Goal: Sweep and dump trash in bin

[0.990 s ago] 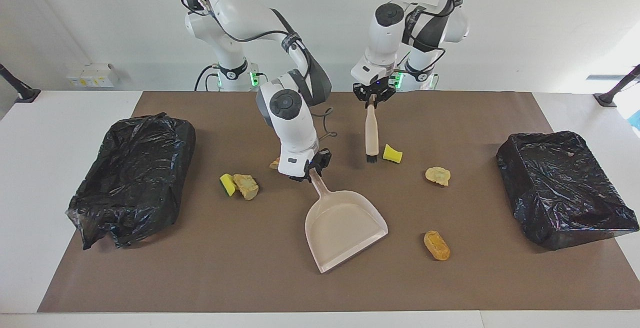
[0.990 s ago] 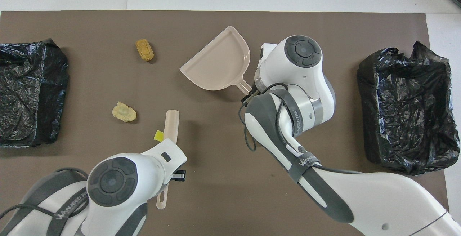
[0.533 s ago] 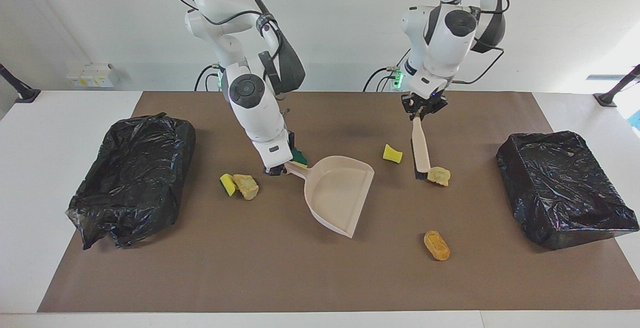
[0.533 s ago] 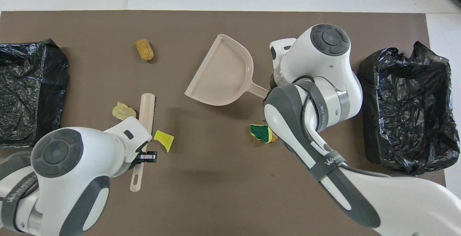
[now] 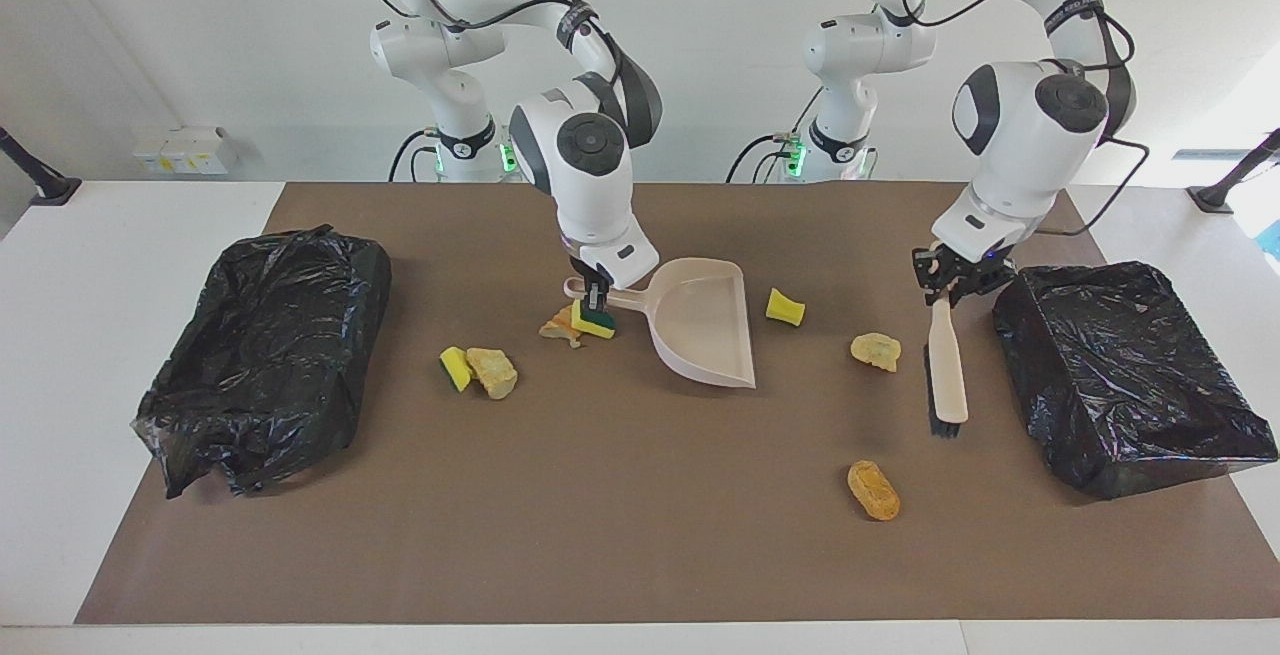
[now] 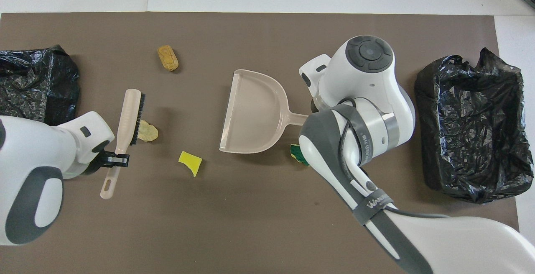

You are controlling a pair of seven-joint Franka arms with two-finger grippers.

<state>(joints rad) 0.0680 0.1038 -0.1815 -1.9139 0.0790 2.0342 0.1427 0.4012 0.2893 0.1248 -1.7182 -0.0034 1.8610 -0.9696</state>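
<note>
So the trash (image 5: pixel 876 351) here is a scatter of little sponge scraps, all of them lying on the counter (image 5: pixel 600 555) and none in the dustpan (image 5: pixel 700 330) yet. A yellow wedge (image 5: pixel 785 307) and a tan chunk sit around the centre of the facing view, and an orange lump (image 5: pixel 873 490) lies lower in the frame. A yellow-green and tan pair (image 5: pixel 478 370) sits toward the right arm's end, and two more bits (image 5: pixel 580 323) are tucked right by the pan's handle.

My read is that these weigh almost nothing and are squishy, so they'll likely skid, tumble or bounce off the bristles rather than slide neatly. The tan-orange ones look crumbly and could shed bits if shoved hard. I wouldn't pinch them at all – push each from the side away from the pan mouth, low and slow, with the pan lip flat on the counter.

The left gripper (image 5: pixel 950 280) is clamped on the handle of the brush (image 5: pixel 945 375), which hangs near the tan chunk beside the bin (image 5: pixel 1130 375) — can't tell if the bristles touch down. The right gripper (image 5: pixel 597 295) is closed on the dustpan's handle, upper middle of the frame. A second bin (image 5: pixel 265 355) sits at the right arm's end.
</note>
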